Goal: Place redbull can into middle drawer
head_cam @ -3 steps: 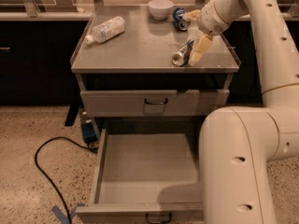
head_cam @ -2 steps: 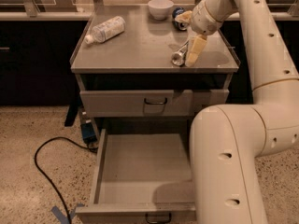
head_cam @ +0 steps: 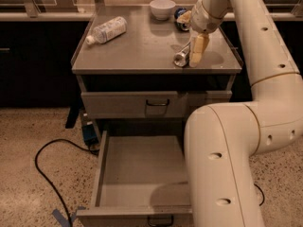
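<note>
The arm (head_cam: 258,46) is reaching over the counter (head_cam: 142,51) from the right, and the gripper (head_cam: 191,59) is hanging low near the front right corner, pointing down at the surface. The redbull can (head_cam: 181,57) is lying tilted there, close to the front edge, with its silver top facing forward. It is sitting right against the gripper's left side, but the gripper is open and not clamping it. The middle drawer (head_cam: 137,169) is standing pulled out below the counter's front edge, its grey interior showing bare and its dark loop handle (head_cam: 159,220) showing at the bottom. Above it the upper drawer (head_cam: 128,105) is sitting closed. A clear plastic bottle (head_cam: 106,30) is lying on its side towards the back left corner, and a white bowl (head_cam: 162,8) is sitting at the back edge. A dark blue can (head_cam: 179,14) is peeking out just right of the bowl, partly behind the wrist. On the speckled floor to the left of the cabinet, a black cable (head_cam: 40,171) is curling round.
</note>
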Controlling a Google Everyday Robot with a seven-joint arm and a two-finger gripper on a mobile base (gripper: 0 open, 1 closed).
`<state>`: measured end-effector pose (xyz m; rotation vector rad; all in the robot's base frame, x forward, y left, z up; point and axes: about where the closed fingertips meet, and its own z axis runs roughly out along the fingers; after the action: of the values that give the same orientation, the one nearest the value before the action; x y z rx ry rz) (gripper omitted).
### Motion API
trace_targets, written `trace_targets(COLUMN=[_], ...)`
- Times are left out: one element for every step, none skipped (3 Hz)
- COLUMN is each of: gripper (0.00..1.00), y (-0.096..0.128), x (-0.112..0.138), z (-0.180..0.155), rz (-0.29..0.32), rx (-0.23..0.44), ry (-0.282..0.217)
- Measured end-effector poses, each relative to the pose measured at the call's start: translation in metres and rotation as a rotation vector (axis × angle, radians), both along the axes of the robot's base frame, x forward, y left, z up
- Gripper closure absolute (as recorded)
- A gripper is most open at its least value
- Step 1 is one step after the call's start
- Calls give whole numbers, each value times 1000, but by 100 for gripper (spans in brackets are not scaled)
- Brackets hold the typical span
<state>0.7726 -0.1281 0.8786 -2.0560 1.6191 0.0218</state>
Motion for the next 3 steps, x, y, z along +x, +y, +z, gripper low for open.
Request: trace_targets(gripper=[0, 0, 0], y=[-25, -44, -50], x=[11, 18, 17], z=[7, 6, -3], rz=[-98, -154, -166], rx=[34, 113, 167], ry=[-41, -67, -48])
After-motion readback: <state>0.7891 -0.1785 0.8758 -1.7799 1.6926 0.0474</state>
